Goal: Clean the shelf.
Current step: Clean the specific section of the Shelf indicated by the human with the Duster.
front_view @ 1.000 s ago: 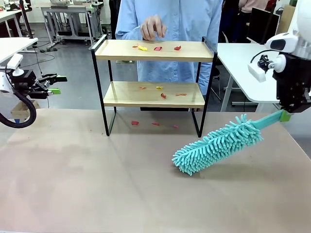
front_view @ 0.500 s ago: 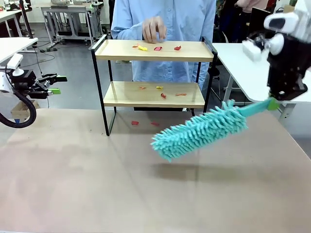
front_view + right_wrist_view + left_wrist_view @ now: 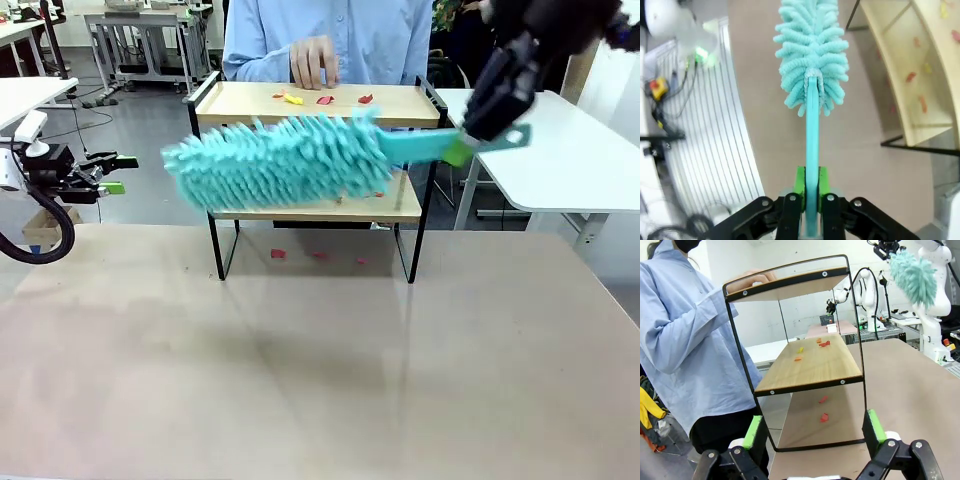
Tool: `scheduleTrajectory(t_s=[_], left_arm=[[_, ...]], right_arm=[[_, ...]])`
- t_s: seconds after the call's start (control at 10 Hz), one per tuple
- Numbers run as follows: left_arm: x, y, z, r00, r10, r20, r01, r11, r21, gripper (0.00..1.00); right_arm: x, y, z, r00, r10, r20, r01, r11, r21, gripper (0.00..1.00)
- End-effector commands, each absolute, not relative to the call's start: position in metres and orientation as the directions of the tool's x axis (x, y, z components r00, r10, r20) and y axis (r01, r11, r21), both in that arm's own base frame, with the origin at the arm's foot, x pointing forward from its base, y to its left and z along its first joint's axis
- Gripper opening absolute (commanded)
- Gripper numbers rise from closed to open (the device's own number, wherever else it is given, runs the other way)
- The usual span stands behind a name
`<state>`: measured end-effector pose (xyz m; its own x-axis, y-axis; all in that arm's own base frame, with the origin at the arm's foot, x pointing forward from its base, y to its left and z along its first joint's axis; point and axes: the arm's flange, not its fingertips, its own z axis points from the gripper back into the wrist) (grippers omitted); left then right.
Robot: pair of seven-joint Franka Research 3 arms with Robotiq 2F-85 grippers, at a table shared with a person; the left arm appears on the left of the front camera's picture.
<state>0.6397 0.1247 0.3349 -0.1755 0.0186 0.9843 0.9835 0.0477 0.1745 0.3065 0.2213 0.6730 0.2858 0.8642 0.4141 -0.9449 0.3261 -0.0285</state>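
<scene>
The shelf (image 3: 410,103) stands at the table's far side, with red and yellow scraps (image 3: 325,99) on its top board. My right gripper (image 3: 462,150) is shut on the handle of a teal fluffy duster (image 3: 275,160). It holds the duster level in front of the shelf, between the two boards, hiding most of the lower one. In the right wrist view the duster (image 3: 811,55) points away from the gripper (image 3: 811,186), with the shelf (image 3: 910,85) to its right. My left gripper (image 3: 115,173) is open at the far left. In its own view the gripper (image 3: 814,432) faces the shelf's end (image 3: 810,367).
A person in a blue shirt stands behind the shelf with a hand (image 3: 313,62) on the top board. More red scraps (image 3: 318,255) lie on the brown table (image 3: 320,370) under the shelf. A white table (image 3: 560,150) stands at the right.
My right arm has swung up and to the left with the duster, from low over the table's right side to in front of the shelf. The left arm has not moved.
</scene>
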Motion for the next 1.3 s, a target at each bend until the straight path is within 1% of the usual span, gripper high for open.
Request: scheduleTrajectory(t_s=[0.0,0.1,0.2,0.3,0.8,0.9,1.2], left_arm=[[0.639,0.124,0.338,-0.186,0.014,0.982,0.982,0.049,0.185,1.0],[0.639,0.124,0.338,-0.186,0.014,0.982,0.982,0.049,0.185,1.0],[0.639,0.124,0.338,-0.186,0.014,0.982,0.982,0.049,0.185,1.0],[0.639,0.124,0.338,-0.186,0.014,0.982,0.982,0.049,0.185,1.0],[0.639,0.124,0.338,-0.186,0.014,0.982,0.982,0.049,0.185,1.0],[0.639,0.124,0.338,-0.186,0.014,0.982,0.982,0.049,0.185,1.0],[0.639,0.124,0.338,-0.186,0.014,0.982,0.982,0.049,0.185,1.0]], right_arm=[[0.292,0.243,0.673,0.363,0.754,0.548,-0.879,0.472,-0.067,0.13],[0.288,0.254,0.671,0.433,0.693,0.576,-0.814,0.575,-0.079,0.13],[0.284,0.262,0.668,0.479,0.653,0.587,-0.78,0.623,-0.056,0.13],[0.294,0.245,0.688,0.381,0.755,0.534,-0.88,0.473,-0.042,0.13],[0.294,0.245,0.688,0.381,0.755,0.534,-0.88,0.473,-0.042,0.13],[0.293,0.245,0.681,0.404,0.741,0.536,-0.87,0.492,-0.024,0.13],[0.29,0.293,0.694,0.414,0.694,0.589,-0.831,0.552,-0.066,0.13]])
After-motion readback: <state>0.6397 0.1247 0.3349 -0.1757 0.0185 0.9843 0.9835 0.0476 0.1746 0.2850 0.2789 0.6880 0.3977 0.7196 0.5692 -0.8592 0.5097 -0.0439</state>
